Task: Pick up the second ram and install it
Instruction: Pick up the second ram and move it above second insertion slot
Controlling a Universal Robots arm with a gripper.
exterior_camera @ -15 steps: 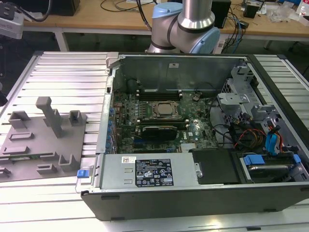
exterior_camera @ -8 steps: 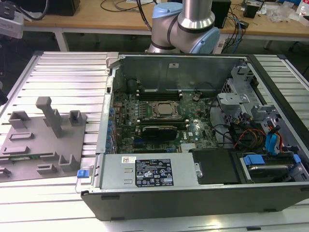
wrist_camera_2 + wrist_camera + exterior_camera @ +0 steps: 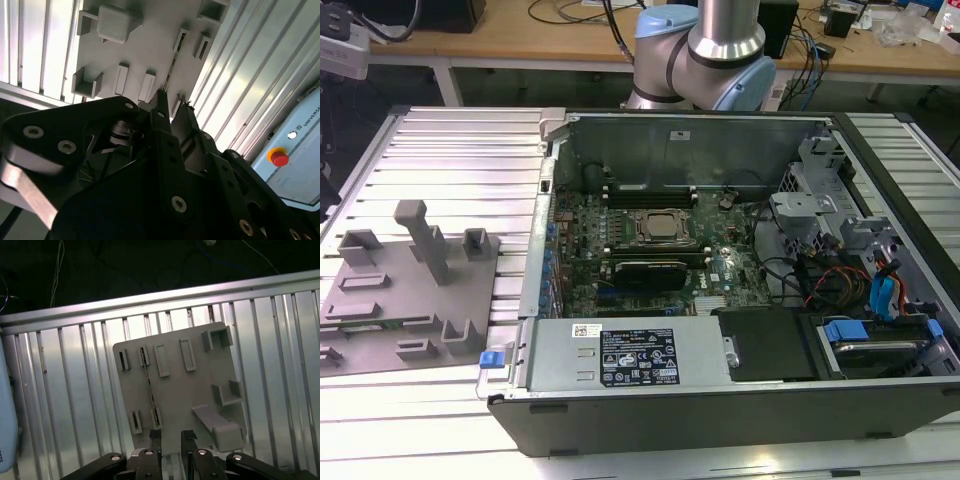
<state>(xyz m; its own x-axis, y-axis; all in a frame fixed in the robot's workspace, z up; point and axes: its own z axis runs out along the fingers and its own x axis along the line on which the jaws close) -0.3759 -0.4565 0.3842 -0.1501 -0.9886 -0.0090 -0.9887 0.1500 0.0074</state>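
The second ram [image 3: 149, 386] stands on edge as a thin strip in the slotted holders of a grey fixture plate [image 3: 192, 390]. In the second wrist view the ram [image 3: 173, 65] is a thin dark line on that plate [image 3: 145, 47]. My gripper [image 3: 171, 437] hangs well above the plate, in line with the ram's near end. Its two black fingertips [image 3: 155, 436] are apart with nothing between them. In the second wrist view the gripper [image 3: 174, 104] is also open and empty. The plate [image 3: 380, 290] lies at the exterior view's left, beside the open computer case [image 3: 720, 400].
The case holds a motherboard with a processor socket [image 3: 660, 226], black memory slots [image 3: 650, 188] behind it, a black block [image 3: 645, 272] in front, a power supply [image 3: 620, 355] and cabling on the exterior view's right. Ribbed aluminium table [image 3: 460, 150] surrounds it. A tall grey post [image 3: 425, 240] rises from the plate.
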